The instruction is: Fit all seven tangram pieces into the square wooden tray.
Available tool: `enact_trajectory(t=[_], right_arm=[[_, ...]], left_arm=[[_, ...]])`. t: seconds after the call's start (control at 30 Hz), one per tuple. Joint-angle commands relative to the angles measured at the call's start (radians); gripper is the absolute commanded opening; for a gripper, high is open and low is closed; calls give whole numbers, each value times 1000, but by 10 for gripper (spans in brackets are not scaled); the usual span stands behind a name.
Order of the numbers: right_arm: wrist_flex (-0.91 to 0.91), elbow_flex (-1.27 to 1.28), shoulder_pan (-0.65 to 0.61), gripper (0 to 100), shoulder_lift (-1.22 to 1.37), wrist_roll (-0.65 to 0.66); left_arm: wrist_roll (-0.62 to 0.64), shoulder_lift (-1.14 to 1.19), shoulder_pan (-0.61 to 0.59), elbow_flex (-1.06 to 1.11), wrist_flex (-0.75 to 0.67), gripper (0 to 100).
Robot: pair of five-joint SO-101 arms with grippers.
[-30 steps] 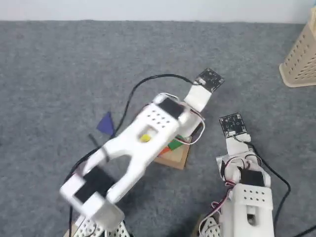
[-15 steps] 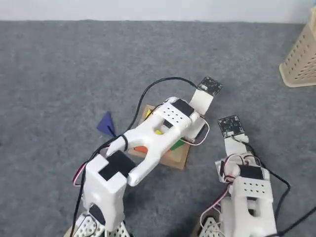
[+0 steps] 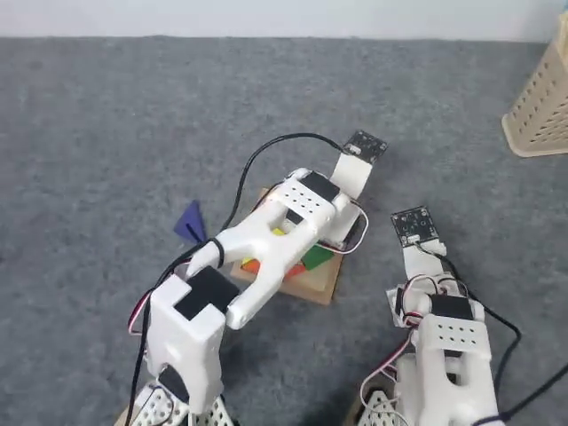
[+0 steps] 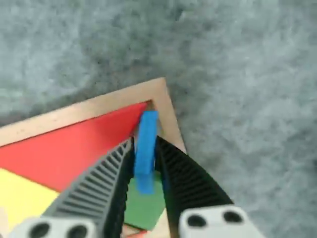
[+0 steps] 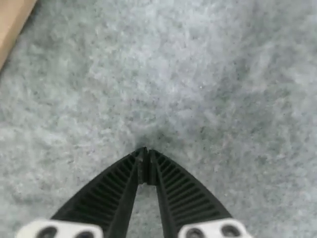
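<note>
Tray [image 3: 325, 286] lies on the grey carpet [image 3: 106, 133] at mid-scene, and your left arm [image 3: 266, 244] stretches over it from the near left. The arm angles far and to the right, with its wrist bent down over the tray's far right part. Your right arm [image 3: 448, 342] is folded at the near right, its wrist pointing down at bare carpet just right of the tray.

The left wrist view gives you what the high view hides. The left gripper [image 4: 143, 141] is pinching a blue piece [image 4: 147, 126] that stands on edge between its ribbed black fingers [image 4: 101, 176], right at a corner of the tray. Whether the piece touches the tray floor, you cannot tell. Beside it in the tray lie a flat red triangle [image 4: 74, 148], a yellow piece [image 4: 22, 196] and a green piece [image 4: 143, 208]. The rim is pale, plain wood.

The right wrist view shows the right gripper [image 5: 144, 151] with its tips pressed together and nothing between them, over the fuzzy carpet. A strip of the wooden rim shows at that picture's edge.

The high view adds a dark blue triangle [image 3: 189, 222] on the carpet, left of the tray and apart from it. A beige perforated basket [image 3: 541, 98] stands at the far right. A black cable [image 3: 266, 151] loops from the left arm's wrist.
</note>
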Motion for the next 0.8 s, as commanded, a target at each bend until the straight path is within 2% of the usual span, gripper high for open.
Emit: enact_trajectory(t=[0.0, 0.23, 0.47, 0.77], right_arm=[[-16, -64, 10, 6, 5, 11], [-16, -64, 10, 6, 5, 12], [-16, -64, 10, 6, 5, 12], [-16, -64, 10, 6, 5, 12]], left_arm=[[-20, -61, -11, -51, -12, 66], [-21, -61, -18, -120, 48, 69], [-21, -61, -75, -156, 54, 69], [-55, -63, -71, -154, 71, 66]])
